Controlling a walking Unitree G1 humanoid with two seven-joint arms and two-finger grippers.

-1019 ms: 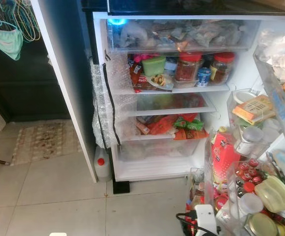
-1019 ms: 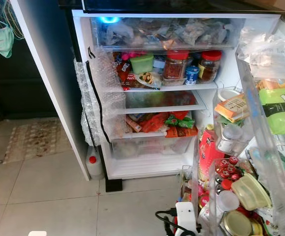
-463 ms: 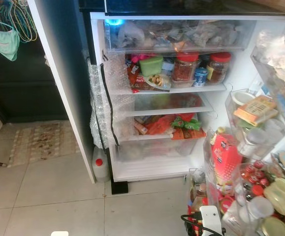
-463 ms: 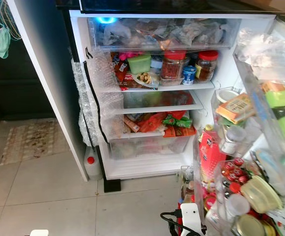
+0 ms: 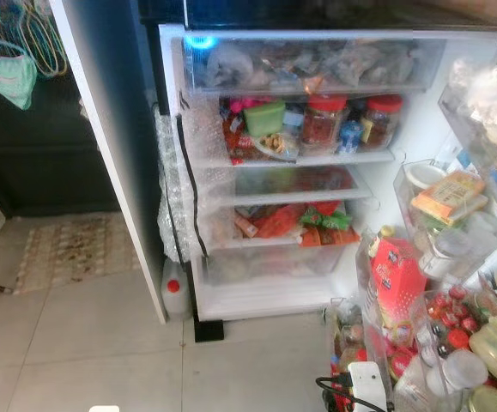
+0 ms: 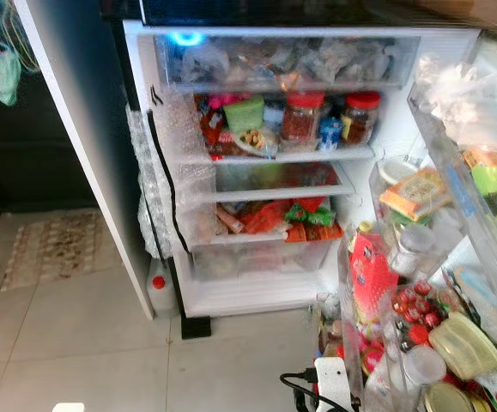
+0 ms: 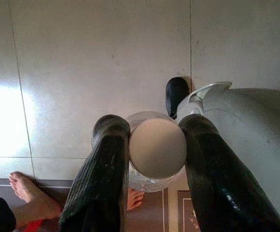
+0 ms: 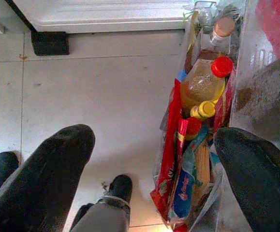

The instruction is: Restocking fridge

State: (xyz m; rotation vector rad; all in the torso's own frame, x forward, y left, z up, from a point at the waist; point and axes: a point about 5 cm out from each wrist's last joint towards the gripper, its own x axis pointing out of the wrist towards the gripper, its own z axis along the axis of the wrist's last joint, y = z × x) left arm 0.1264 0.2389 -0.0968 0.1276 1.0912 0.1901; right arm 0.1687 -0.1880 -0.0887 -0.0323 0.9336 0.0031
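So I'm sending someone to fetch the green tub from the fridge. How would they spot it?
Look in the open fridge, on the shelf just under the clear top drawer. The green tub stands left of the two red-lidded jars. It is the only square, green, lidded box there.

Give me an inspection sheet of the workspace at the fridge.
Surface: pale floor tiles, bare before the fridge.
Job's things: open fridge, shelves and door racks full; left gripper shut on a capped jar.
Clutter: bottles and packets in the door's lowest rack; white jug beside the fridge.
Grippers: right gripper open, hanging over the floor.
Cables: black cable at a white box.
Surroundings: rug, hangers, a person's bare foot.
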